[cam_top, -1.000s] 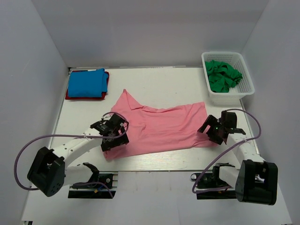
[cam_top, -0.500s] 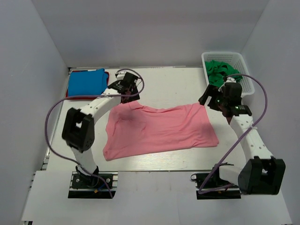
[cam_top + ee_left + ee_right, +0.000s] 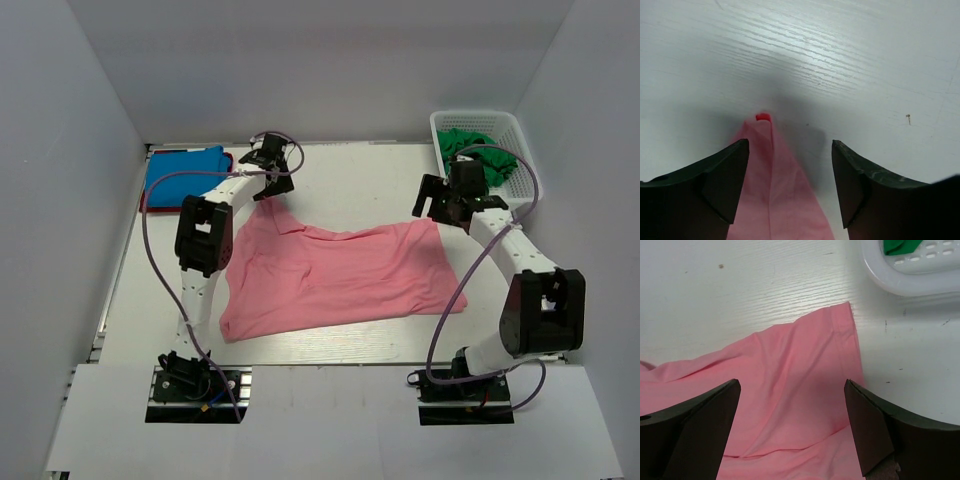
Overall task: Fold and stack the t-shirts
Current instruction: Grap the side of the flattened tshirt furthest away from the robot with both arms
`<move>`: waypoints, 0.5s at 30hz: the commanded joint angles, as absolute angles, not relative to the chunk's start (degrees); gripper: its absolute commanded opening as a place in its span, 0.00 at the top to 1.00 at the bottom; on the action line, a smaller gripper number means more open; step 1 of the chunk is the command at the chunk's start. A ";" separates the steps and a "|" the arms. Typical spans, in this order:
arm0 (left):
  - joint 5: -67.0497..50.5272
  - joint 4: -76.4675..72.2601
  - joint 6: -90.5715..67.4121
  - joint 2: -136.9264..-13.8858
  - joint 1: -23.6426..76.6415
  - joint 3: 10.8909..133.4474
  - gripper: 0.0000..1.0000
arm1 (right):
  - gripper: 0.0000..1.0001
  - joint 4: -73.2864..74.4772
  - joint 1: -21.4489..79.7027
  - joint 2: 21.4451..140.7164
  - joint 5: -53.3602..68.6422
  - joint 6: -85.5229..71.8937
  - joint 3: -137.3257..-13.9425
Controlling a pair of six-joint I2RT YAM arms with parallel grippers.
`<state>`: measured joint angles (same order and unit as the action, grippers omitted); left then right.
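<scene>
A salmon pink t-shirt (image 3: 335, 275) lies spread across the middle of the table. Its far left tip (image 3: 762, 131) sits between the fingers of my left gripper (image 3: 268, 185) (image 3: 789, 150), whose jaws stand apart and do not touch the cloth. My right gripper (image 3: 440, 208) (image 3: 790, 387) hovers open over the shirt's far right corner (image 3: 837, 320). A folded bright blue t-shirt (image 3: 180, 175) rests on a red one (image 3: 228, 159) at the back left. Dark green t-shirts (image 3: 480, 155) are bunched in the basket.
The white lattice basket (image 3: 520, 190) (image 3: 910, 282) stands at the back right, close to my right gripper. White walls enclose the table on three sides. Both arm bases sit at the near edge.
Both arms have swung from the shirt's near side to its far edge. The left one has reached the far left tip, the right one the far right corner.
</scene>
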<state>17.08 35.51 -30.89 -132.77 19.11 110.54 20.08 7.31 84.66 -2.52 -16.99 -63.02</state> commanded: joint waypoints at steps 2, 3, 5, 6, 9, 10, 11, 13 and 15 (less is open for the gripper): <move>13.28 35.07 -30.06 -132.80 17.93 113.47 0.30 | 0.10 19.78 7.65 88.14 -8.16 -16.43 -66.79; 12.58 34.46 -30.06 -132.80 17.93 112.25 0.33 | 0.10 20.12 7.65 88.59 -8.78 -16.61 -67.14; 11.96 32.62 -30.06 -132.80 17.40 110.84 0.46 | 0.10 20.13 7.65 90.26 -9.84 -17.31 -68.46; 11.95 32.09 -30.06 -132.80 17.40 110.22 0.51 | 0.10 19.60 7.65 91.66 -9.84 -17.40 -68.55; 11.43 31.38 -30.59 -132.80 17.40 109.51 0.81 | 0.10 18.72 7.65 94.81 -9.41 -17.14 -70.04; 10.73 31.38 -30.59 -132.80 16.88 109.51 0.91 | 0.10 19.07 8.08 95.53 -9.58 -16.88 -71.61; 10.72 31.38 -30.59 -133.32 16.88 110.21 1.00 | 0.10 19.07 8.35 97.71 -9.67 -17.22 -72.33; 10.72 31.90 -30.59 -133.33 16.87 110.21 1.00 | 0.10 19.25 9.22 99.22 -10.46 -17.58 -74.69; 11.34 32.43 -30.59 -131.93 16.87 109.61 1.00 | 0.10 19.86 10.19 102.38 -11.85 -19.23 -76.54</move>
